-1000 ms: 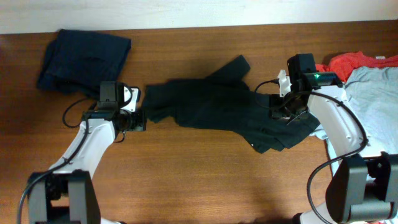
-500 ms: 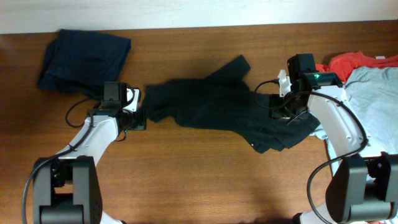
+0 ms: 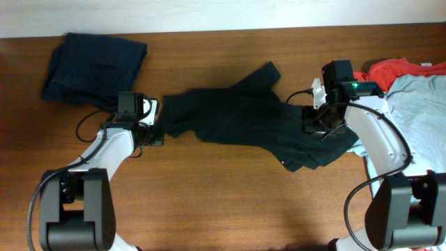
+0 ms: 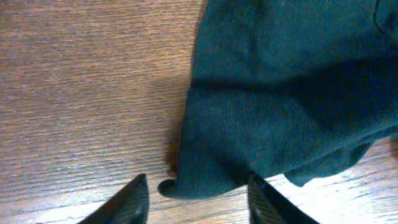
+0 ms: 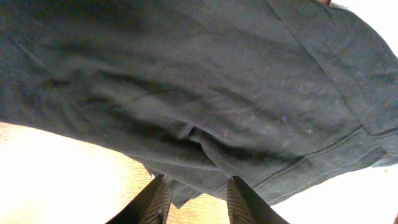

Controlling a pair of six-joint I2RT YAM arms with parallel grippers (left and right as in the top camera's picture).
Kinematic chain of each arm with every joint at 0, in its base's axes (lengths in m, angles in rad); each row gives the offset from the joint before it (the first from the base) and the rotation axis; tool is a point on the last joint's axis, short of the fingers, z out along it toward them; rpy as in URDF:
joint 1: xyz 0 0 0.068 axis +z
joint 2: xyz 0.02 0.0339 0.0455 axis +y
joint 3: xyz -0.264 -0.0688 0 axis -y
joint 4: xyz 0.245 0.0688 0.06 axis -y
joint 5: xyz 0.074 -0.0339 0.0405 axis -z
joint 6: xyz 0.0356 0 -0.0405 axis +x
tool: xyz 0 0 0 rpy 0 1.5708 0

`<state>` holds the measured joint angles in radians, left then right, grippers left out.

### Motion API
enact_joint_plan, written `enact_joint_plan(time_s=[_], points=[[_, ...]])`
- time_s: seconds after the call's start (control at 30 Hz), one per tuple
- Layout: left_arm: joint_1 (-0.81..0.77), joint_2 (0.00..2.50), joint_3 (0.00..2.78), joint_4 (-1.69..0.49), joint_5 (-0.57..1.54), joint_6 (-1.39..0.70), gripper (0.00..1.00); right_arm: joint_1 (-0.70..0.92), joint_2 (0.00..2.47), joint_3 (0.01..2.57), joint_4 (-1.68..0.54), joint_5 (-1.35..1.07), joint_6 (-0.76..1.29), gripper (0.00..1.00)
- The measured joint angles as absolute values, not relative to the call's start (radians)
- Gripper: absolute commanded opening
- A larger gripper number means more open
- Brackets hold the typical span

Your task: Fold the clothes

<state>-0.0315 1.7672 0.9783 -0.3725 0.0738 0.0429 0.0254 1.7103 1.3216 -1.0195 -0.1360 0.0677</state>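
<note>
A black T-shirt lies crumpled and stretched across the middle of the wooden table. My left gripper sits low at its left edge. In the left wrist view the black T-shirt pokes a corner between the spread fingers of my left gripper, which is open and not pinching it. My right gripper rests over the shirt's bunched right part. In the right wrist view a hem of the black T-shirt hangs between the tips of my right gripper, which stand apart with wood showing between them.
A folded dark navy shirt lies at the back left. At the right edge lies a light blue-grey shirt, with a red-orange shirt behind it. The table's far edge meets a white wall.
My left gripper has crept slightly right toward the shirt's edge and its jaws have narrowed a little. The right arm and the shirt have not moved.
</note>
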Motion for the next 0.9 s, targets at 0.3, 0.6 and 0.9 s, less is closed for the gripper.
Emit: enact_joint_plan(time_s=[0.3, 0.6, 0.9], points=[[-0.031, 1.768, 0.978, -0.357, 0.073, 0.046, 0.32, 0.025, 1.71, 1.322, -1.021, -0.133, 0.067, 0.36], [-0.031, 1.768, 0.978, -0.354, 0.073, 0.046, 0.27, 0.025, 1.71, 1.322, -1.021, -0.133, 0.067, 0.36], [-0.031, 1.768, 0.978, -0.347, 0.031, 0.05, 0.5, 0.025, 1.71, 1.322, -1.023, -0.133, 0.067, 0.36]])
